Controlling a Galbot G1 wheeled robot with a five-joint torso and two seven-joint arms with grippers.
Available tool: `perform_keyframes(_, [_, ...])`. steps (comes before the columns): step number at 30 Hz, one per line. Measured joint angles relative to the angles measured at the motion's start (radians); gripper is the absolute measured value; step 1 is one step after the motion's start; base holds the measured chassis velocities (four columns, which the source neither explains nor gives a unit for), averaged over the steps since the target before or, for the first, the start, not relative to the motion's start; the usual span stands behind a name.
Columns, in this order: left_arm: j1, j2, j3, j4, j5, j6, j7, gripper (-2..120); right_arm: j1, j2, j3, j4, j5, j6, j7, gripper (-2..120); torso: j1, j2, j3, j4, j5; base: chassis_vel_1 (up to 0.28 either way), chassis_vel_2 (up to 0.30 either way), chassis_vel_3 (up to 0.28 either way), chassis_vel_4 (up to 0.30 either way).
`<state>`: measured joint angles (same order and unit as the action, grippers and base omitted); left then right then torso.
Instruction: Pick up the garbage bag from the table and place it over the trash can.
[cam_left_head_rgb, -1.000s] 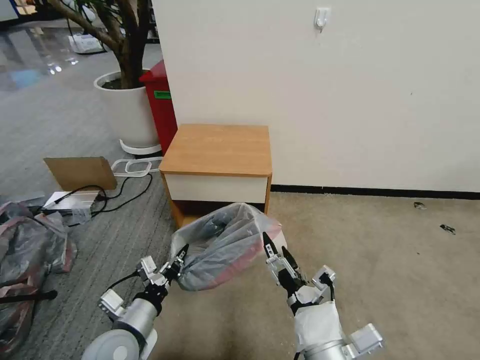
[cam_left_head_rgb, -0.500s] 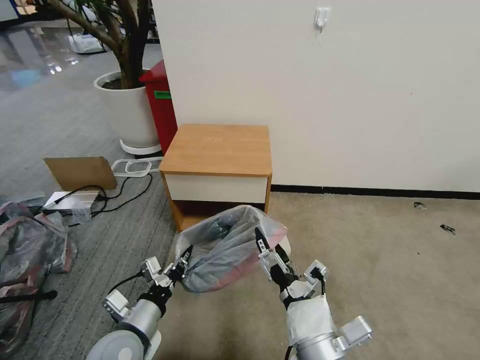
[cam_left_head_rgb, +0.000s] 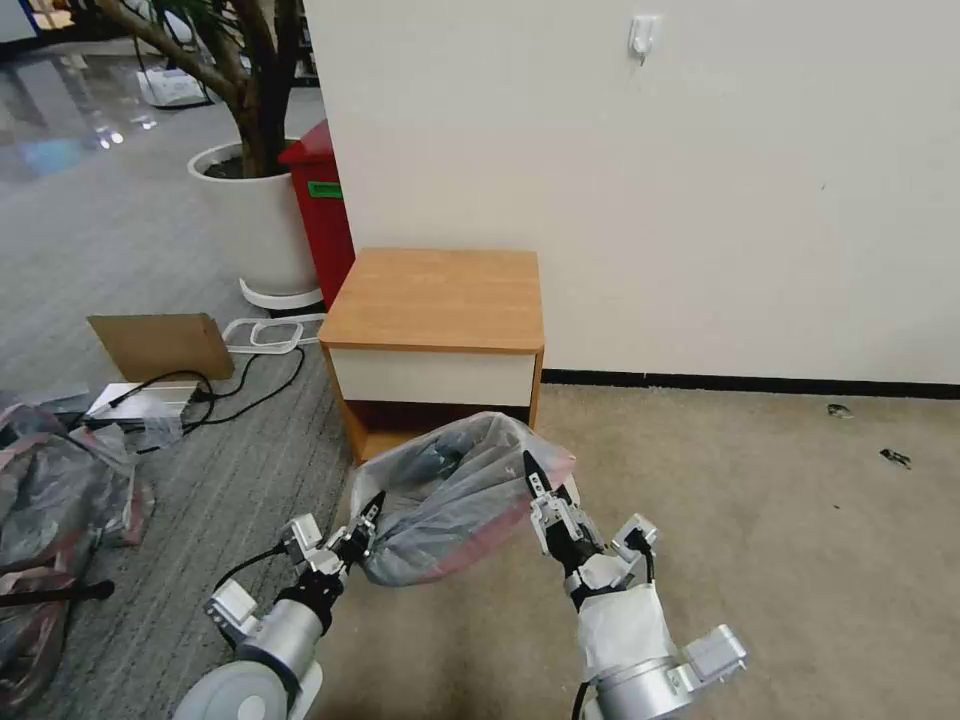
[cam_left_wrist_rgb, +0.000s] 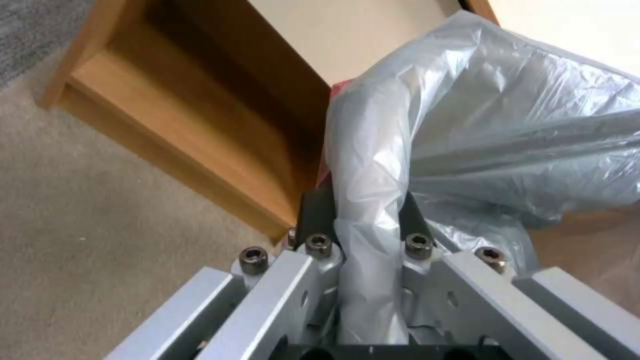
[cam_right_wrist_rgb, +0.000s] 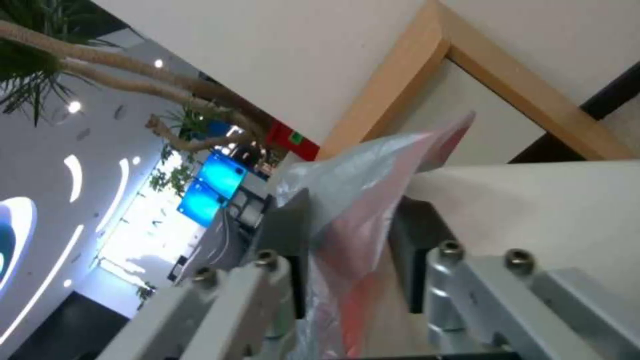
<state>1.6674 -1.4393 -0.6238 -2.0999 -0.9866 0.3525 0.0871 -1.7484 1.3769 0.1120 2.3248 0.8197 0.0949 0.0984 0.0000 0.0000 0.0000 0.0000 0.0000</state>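
The garbage bag (cam_left_head_rgb: 450, 495), grey and crinkly with a pinkish-red rim, is stretched open between my two grippers just in front of the table (cam_left_head_rgb: 437, 298). My left gripper (cam_left_head_rgb: 365, 515) is shut on the bag's left edge, and the plastic is bunched between its fingers (cam_left_wrist_rgb: 317, 215). At the bag's right edge my right gripper (cam_left_head_rgb: 547, 482) is closing on the pink rim (cam_right_wrist_rgb: 360, 220). The trash can (cam_right_wrist_rgb: 533, 200) stands beside the right gripper as a beige wall; in the head view the bag covers it.
The wall rises right behind the table. A red bin (cam_left_head_rgb: 322, 205) and a white planter (cam_left_head_rgb: 255, 215) stand at the far left. Cables (cam_left_head_rgb: 240, 385), cardboard (cam_left_head_rgb: 160, 345) and a heap of grey-pink bags (cam_left_head_rgb: 60, 500) lie on the left floor. Beige carpet lies open to the right.
My right gripper drew in towards the left and slightly forward, then eased slightly back to the right, and the bag's right edge shifted slightly to the right. The left gripper barely moved.
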Motion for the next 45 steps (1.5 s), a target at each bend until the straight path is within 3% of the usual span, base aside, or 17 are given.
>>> perform_keyframes(2, [-0.001, 0.0, -0.001, 0.0, 0.0, -0.001, 0.0, 5, 0.0, 0.001, 0.001, -0.001, 0.0, 0.001, 0.0, 13, 0.0, 0.0, 0.0, 0.0, 0.0, 0.0, 0.0, 0.0, 0.0])
perform_keyframes(7, [-0.003, -0.002, -0.002, -0.003, 0.001, -0.006, -0.003, 5, 0.0, 0.003, 0.0, -0.003, -0.003, 0.002, 0.0, 0, 0.0, 0.0, 0.0, 0.0, 0.0, 0.0, 0.0, 0.0, 0.0])
perform_keyframes(30, [-0.018, -0.05, -0.017, -0.027, -0.042, -0.011, -0.038, 5, -0.007, -0.005, 0.016, -0.03, -0.055, 0.038, -0.005, 0, 0.0, 0.0, 0.0, 0.0, 0.0, 0.0, 0.0, 0.0, 0.0])
perform_keyframes(35, [-0.018, -0.068, -0.02, -0.034, -0.057, -0.008, -0.043, 5, -0.003, -0.004, 0.041, -0.072, -0.145, 0.092, -0.015, 0, 0.0, 0.0, 0.0, 0.0, 0.0, 0.0, 0.0, 0.0, 0.0])
perform_keyframes(45, [-0.01, -0.102, 0.0, -0.046, -0.061, -0.005, -0.044, 5, 0.0, 0.005, 0.047, -0.116, -0.238, 0.112, -0.019, 0, 0.0, 0.0, 0.0, -0.0001, 0.0, 0.0, 0.0, 0.0, 0.0])
